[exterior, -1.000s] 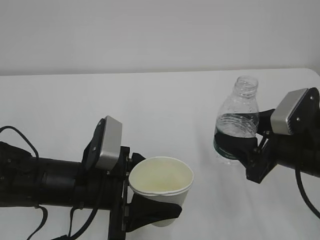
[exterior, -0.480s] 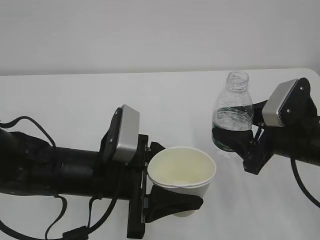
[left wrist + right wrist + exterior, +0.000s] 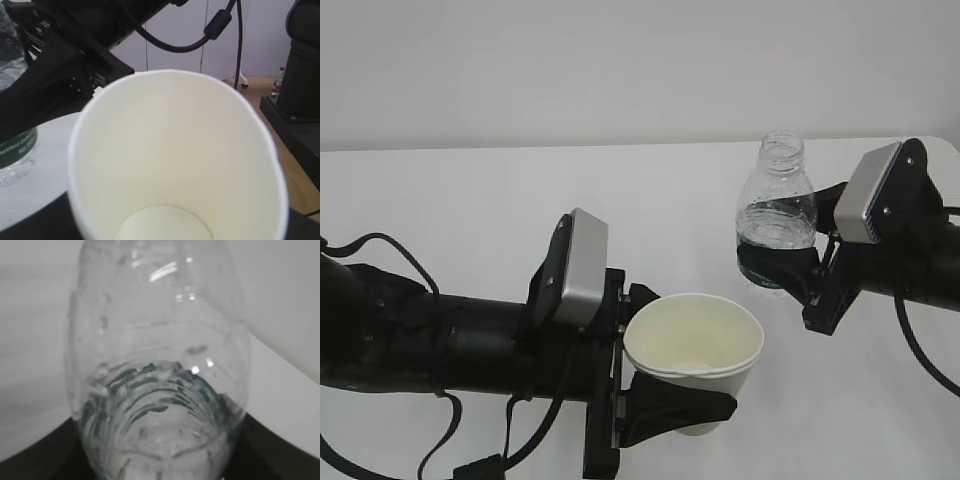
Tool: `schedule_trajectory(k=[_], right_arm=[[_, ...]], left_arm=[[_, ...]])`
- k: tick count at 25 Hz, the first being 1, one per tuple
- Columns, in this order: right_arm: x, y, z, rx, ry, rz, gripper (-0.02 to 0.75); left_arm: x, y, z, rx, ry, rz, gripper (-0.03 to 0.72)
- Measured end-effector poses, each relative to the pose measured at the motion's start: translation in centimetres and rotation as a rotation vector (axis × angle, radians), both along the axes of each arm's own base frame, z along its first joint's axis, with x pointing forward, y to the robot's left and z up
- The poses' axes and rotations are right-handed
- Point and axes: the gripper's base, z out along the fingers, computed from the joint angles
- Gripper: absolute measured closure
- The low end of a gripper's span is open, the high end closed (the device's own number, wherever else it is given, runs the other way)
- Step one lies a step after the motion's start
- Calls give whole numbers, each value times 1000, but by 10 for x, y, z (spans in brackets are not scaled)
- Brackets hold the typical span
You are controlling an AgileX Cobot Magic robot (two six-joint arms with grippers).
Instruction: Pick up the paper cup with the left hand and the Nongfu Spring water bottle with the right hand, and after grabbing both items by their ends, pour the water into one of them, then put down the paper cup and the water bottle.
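White tabletop point(image 3: 470, 200) carries two arms: left hand point(image 3: 675, 410) clamped around one paper cup point(image 3: 694, 345) near the front edge, right hand point(image 3: 782, 268) gripping one upright, uncapped Nongfu Spring water bottle point(image 3: 776, 210) toward the right edge.

The paper cup point(image 3: 694, 345) is plain cream-white with a rolled rim and tapered sides, upright, mouth open upward, held off the table with black fingers point(image 3: 675, 410) around its lower body. Its interior shows dry and empty in the left wrist view. The Nongfu Spring water bottle point(image 3: 776, 222) is clear ribbed plastic, uncapped, dark green label low on the body, upright, raised just right of the cup and higher. The water point(image 3: 160, 405) fills its lower part.
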Motion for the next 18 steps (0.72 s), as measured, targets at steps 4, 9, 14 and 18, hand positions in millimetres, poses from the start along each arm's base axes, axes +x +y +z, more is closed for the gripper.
schedule_trajectory(k=[4,9,14,18], right_arm=[[4,1,4,-15,-25,27,264],[6,2,7,-44,-63,53,264],[7,2,7,-85,-111,73,264],[7,2,7,-111,-140,86,264]], left_arm=[[1,0,0,-1,3,6,253],[2,0,-13,18,43,25,253],[5,-1,-14,10,54,55,253],[6,-1,-14,9,55,58,253]])
